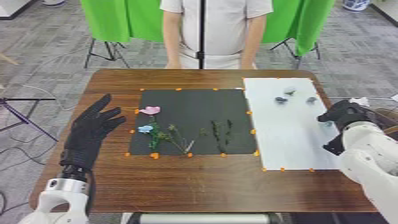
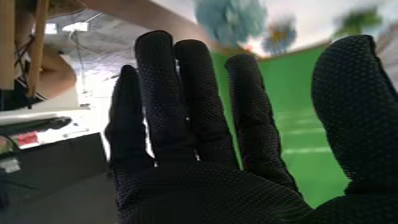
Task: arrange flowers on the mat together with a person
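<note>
On the brown table (image 1: 204,192), bits of orange tape (image 1: 155,155) are edging the black mat (image 1: 191,107) and the white mat (image 1: 289,130) beside it. Green cloth (image 1: 306,22) is hanging beyond the far edge, and a tripod stand (image 1: 114,50) is standing on the floor at far left. The right hand (image 1: 349,113) is lying over the white mat's right edge, covering part of it; its fingers are stretching out straight, the thumb well apart. The left hand (image 1: 84,131) is hovering left of the black mat, fingers extending, thumb apart. Behind, at far right, a blue-and-white vase (image 1: 356,4) is standing on the floor; its contents cannot be told. On the black mat, a pink flower (image 1: 150,110) is lying near the left edge, its head pointing away from the robot, with a blue flower (image 1: 146,129) just nearer. Dark green stems (image 1: 218,136) are running near to far, right of the mat's middle. Three small blue-grey pieces are resting on the white mat's far part.
</note>
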`<state>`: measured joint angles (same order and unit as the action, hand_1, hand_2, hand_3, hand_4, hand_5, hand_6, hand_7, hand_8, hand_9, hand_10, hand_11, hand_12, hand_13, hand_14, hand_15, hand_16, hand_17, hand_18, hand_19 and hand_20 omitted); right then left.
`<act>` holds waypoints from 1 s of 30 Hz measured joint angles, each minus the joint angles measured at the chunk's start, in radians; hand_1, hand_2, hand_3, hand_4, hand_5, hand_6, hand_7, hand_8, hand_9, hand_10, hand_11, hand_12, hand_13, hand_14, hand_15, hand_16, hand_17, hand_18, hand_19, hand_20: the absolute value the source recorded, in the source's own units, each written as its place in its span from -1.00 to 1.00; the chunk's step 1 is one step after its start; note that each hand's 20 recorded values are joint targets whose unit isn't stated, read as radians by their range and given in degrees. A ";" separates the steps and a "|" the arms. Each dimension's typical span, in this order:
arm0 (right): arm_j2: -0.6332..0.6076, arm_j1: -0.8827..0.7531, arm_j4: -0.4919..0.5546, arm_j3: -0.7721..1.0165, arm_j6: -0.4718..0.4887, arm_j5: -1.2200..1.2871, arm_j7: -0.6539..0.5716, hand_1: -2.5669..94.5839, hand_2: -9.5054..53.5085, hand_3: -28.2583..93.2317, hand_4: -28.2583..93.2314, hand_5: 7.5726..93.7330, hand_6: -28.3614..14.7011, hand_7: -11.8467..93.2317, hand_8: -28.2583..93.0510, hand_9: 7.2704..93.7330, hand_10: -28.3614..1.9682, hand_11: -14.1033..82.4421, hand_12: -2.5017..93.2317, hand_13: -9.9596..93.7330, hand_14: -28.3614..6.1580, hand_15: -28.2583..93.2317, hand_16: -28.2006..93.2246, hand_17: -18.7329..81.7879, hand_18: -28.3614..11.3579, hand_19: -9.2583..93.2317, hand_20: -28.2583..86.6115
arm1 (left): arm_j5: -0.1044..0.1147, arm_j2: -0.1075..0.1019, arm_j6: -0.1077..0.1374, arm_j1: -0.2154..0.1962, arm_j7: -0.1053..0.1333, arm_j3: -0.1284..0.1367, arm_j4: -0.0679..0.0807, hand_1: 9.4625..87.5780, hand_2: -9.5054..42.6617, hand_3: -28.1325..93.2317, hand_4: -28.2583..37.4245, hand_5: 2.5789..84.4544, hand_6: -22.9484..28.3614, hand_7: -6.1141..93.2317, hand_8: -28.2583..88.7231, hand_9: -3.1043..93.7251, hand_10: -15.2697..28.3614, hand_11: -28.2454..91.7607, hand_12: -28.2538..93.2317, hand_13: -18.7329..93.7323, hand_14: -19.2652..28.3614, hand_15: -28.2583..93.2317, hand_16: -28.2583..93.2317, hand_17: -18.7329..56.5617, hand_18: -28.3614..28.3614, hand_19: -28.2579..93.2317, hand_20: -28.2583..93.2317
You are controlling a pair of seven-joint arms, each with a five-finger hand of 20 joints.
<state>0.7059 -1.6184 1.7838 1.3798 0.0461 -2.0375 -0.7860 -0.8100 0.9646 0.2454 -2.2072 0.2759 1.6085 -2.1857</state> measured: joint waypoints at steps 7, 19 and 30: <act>-0.007 0.062 -0.070 -0.149 -0.014 -0.123 0.000 -0.11 -1.00 0.69 -0.99 0.07 0.46 -0.35 -0.78 0.28 -0.10 -0.10 -0.61 0.37 -0.07 0.32 -0.35 -0.24 -0.75 0.57 -0.15 | 0.000 0.003 0.000 0.000 -0.009 0.000 0.000 -0.60 -0.50 0.78 -0.89 -0.22 0.09 -0.63 -0.67 -0.18 0.52 -0.14 -0.37 -0.17 0.93 0.23 -0.65 -0.72 0.91 0.29 -0.23; -0.026 0.151 -0.148 -0.379 -0.280 -0.362 -0.042 0.36 -1.00 0.46 -1.00 0.78 0.50 -0.39 -0.50 0.99 0.62 -0.45 -0.19 0.85 0.53 0.20 -0.06 0.17 -0.46 0.81 -0.12 | -0.001 0.015 -0.003 0.001 -0.031 0.000 0.002 -0.60 -0.50 0.78 -0.89 -0.23 0.09 -0.63 -0.67 -0.19 0.53 -0.15 -0.37 -0.17 0.93 0.23 -0.65 -0.72 0.90 0.29 -0.23; -0.027 0.100 -0.098 -0.301 -0.307 -0.364 -0.023 0.35 -1.00 0.51 -1.00 0.80 0.44 -0.40 -0.48 1.00 0.54 -0.43 -0.18 0.86 0.48 0.23 -0.05 0.17 -0.45 0.81 -0.09 | 0.028 -0.005 0.017 -0.006 0.005 0.001 0.003 -0.60 -0.50 0.78 -0.90 -0.22 0.09 -0.63 -0.67 -0.19 0.52 -0.14 -0.37 -0.17 0.93 0.23 -0.65 -0.73 0.91 0.29 -0.23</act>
<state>0.6790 -1.5189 1.6854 1.0786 -0.2608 -2.4017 -0.8095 -0.7815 0.9595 0.2624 -2.2134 0.2813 1.6100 -2.1827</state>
